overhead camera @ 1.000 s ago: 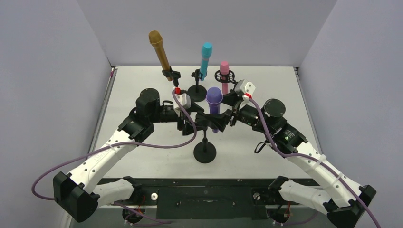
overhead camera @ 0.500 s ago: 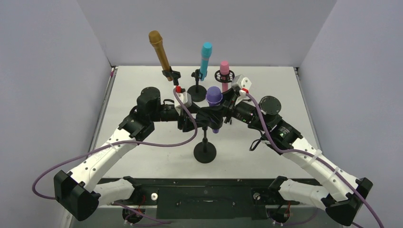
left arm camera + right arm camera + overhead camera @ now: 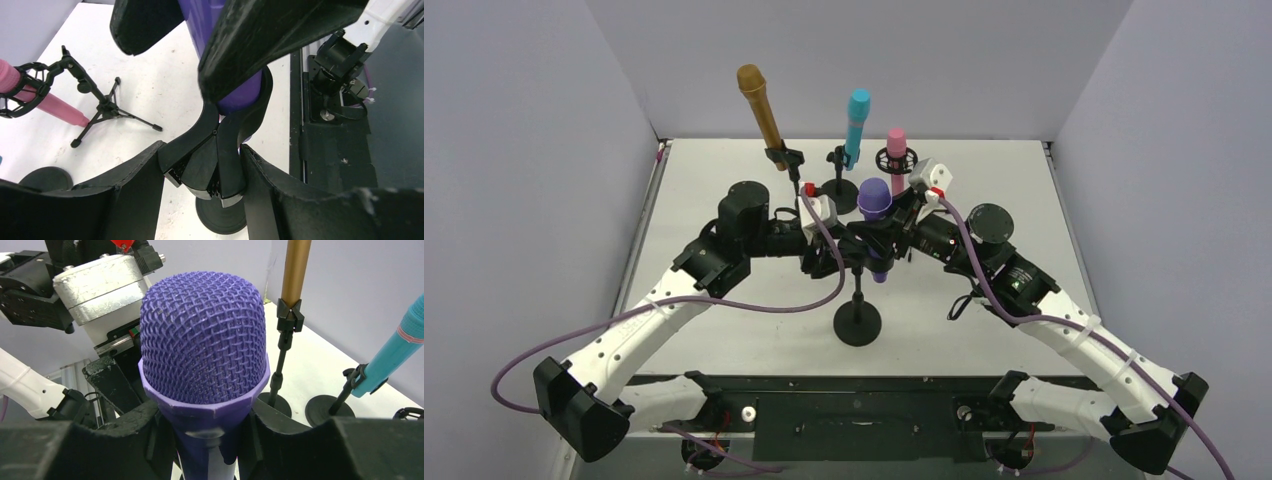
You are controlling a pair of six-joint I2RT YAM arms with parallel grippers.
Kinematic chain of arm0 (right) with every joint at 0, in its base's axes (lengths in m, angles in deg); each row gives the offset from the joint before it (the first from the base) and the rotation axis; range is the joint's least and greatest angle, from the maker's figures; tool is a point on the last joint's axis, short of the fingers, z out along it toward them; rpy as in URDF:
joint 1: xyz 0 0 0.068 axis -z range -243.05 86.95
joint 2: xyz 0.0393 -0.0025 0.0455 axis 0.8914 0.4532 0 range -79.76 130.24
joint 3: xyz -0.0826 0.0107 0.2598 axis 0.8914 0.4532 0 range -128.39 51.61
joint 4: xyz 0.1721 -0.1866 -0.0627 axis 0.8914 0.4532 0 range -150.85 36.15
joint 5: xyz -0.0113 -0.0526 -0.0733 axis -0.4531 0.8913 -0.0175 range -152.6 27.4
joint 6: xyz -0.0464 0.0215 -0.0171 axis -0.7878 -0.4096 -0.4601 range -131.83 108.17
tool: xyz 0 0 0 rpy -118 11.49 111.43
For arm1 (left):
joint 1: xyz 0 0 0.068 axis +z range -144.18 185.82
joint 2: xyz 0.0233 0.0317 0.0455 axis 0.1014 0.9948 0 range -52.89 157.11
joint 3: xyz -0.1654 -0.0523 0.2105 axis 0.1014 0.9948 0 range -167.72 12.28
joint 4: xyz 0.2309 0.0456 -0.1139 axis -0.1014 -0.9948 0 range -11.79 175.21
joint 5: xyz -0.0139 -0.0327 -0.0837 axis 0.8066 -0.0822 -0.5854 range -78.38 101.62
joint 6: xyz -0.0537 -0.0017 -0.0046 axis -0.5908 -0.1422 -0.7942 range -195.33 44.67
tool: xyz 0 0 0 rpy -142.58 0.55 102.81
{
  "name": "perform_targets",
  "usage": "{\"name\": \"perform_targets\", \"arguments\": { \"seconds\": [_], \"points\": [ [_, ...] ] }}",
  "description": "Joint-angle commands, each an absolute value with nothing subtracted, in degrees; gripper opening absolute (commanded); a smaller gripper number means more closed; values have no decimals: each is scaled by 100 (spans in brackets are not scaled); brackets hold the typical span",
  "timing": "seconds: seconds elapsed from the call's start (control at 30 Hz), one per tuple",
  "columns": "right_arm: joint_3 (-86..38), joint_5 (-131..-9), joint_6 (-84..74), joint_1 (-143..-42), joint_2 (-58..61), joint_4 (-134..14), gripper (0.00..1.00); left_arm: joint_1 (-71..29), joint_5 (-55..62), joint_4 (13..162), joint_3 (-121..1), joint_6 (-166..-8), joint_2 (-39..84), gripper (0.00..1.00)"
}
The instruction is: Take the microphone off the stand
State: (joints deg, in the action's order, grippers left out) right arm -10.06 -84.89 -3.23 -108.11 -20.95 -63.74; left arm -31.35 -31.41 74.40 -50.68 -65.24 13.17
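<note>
Microphones (image 3: 874,203) four, stands (image 3: 856,322) four.

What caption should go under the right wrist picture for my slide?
Right pincer gripping the purple microphone below its head; gold microphone and teal microphone behind.

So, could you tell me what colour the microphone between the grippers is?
The microphone is purple; the right wrist view shows it best.

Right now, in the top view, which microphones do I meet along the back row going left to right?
Gold metallic microphone tilted on its thin stand → teal microphone on a round black base → pink microphone in a black ring mount.
</note>
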Motion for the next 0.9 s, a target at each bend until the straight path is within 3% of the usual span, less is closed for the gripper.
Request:
{"name": "perform_targets", "arguments": {
  "seconds": [0.0, 0.37, 0.43, 0.47, 0.5, 0.57, 0.7, 0.87],
  "points": [
    [-1418, -8113, -185, -10813, -2211, -7075, 0, -3561, -2571, 6614, -5518, -5647, 1497, 0],
    [-1492, -8396, -271, -10762, -2217, -7359, 0, -3686, -2255, 6329, -5597, -5515, 1497, 1],
    [-1205, -8628, -136, -10644, -2310, -7596, 0, -3681, -2211, 6417, -5531, -5594, 1435, 30],
    [-1098, -8786, -58, -10592, -2348, -7825, 0, -3681, -2212, 6458, -5496, -5623, 1408, 39],
    [-875, -8868, 100, -10486, -2422, -7939, 0, -3676, -2231, 6551, -5417, -5662, 1325, 56],
    [-621, -9226, 347, -10334, -2502, -8288, 0, -3668, -2296, 6717, -5281, -5712, 1190, 69],
    [-494, -9949, 602, -10073, -2457, -8595, 0, -3577, -2503, 7097, -5033, -5819, 979, 78],
    [-482, -10888, 1009, -9802, -2254, -9102, 0, -3312, -2840, 7960, -4695, -6267, 712, 79]
  ]
}}
